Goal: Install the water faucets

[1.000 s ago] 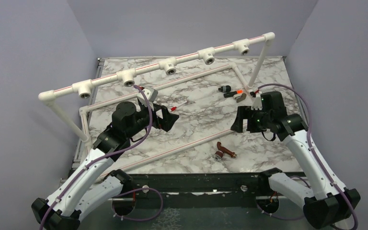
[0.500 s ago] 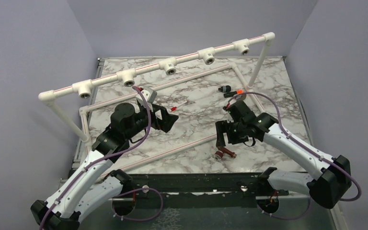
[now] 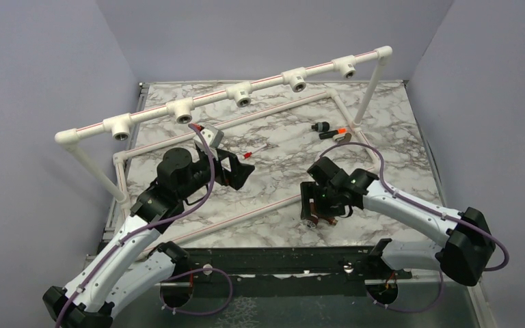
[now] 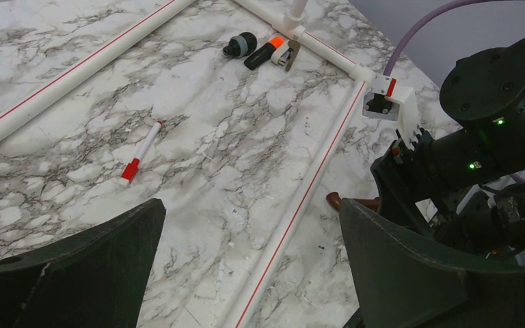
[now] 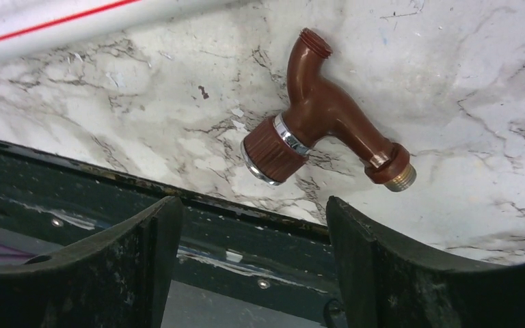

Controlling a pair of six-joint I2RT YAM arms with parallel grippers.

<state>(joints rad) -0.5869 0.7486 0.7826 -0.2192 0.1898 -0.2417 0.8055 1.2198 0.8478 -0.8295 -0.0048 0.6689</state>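
One reddish-brown water faucet (image 5: 321, 119) lies on its side on the marble table near the front edge, its silvery threaded end to the right. It is mostly hidden under my right gripper in the top view (image 3: 312, 220), and only its tip shows in the left wrist view (image 4: 335, 200). My right gripper (image 5: 249, 205) (image 3: 316, 208) is open and empty, just above the faucet, which lies beyond the fingertips. My left gripper (image 3: 243, 171) (image 4: 251, 208) is open and empty over the table's middle left. The raised white pipe (image 3: 246, 92) carries several tee fittings.
A low white pipe frame (image 3: 246, 208) (image 4: 301, 198) lies on the table. A red-and-white pen (image 3: 249, 154) (image 4: 140, 154) lies mid-table. Small black and orange parts (image 3: 328, 130) (image 4: 260, 51) lie at the back right. The table's dark front edge (image 5: 198, 205) is right by the faucet.
My right arm has swung from the back right to the front and come down over the faucet, gripper open. The left arm has hardly moved.
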